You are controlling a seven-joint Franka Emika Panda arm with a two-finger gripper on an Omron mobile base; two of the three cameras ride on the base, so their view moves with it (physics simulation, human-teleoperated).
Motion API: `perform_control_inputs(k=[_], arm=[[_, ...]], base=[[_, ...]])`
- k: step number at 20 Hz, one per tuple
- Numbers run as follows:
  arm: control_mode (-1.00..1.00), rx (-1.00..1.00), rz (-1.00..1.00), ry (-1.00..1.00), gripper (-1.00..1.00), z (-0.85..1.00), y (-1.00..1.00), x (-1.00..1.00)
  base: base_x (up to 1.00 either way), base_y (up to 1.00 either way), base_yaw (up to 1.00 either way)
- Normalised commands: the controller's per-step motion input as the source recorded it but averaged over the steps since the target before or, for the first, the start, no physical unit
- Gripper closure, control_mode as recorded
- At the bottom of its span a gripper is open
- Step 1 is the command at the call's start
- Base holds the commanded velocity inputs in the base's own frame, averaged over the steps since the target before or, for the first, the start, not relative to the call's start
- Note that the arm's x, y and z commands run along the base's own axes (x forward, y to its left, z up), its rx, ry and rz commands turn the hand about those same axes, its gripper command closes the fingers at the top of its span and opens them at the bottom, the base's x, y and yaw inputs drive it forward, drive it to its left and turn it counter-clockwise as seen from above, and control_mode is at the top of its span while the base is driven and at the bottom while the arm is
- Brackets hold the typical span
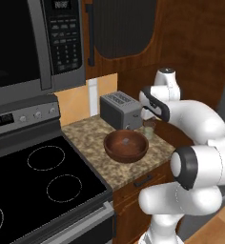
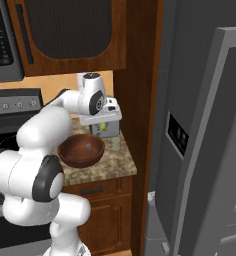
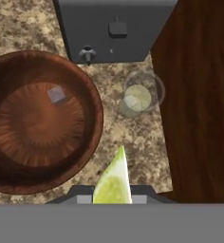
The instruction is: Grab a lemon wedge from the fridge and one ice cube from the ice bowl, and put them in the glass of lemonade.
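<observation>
We hold lemon wedge (image 3: 113, 182) pinched in gripper (image 3: 112, 197), high over counter (image 3: 142, 137). Glass (image 3: 140, 97) sits by toaster (image 3: 115, 28) and bowl (image 3: 19, 171). One ice cube (image 3: 56, 94) in bowl.

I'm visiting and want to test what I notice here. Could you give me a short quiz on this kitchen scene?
1. True or false: the jaws hold a lemon wedge.
2. What lies in the ice bowl? A) one ice cube B) a spoon C) a lime
3. Which appliance stands on the counter behind the glass of lemonade?

Key: 1 true; 2 A; 3 the toaster.
</observation>
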Motion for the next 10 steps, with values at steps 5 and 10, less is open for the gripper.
perform_control_inputs(k=[5, 10], arm=[[-1.0, 0.0, 0.0, 0.0, 1.0, -0.28, 0.0, 0.0], [-1.0, 0.0, 0.0, 0.0, 1.0, -0.13, 0.0, 0.08]], base=[[0.0, 0.0, 0.0], [0.0, 0.0, 0.0]])
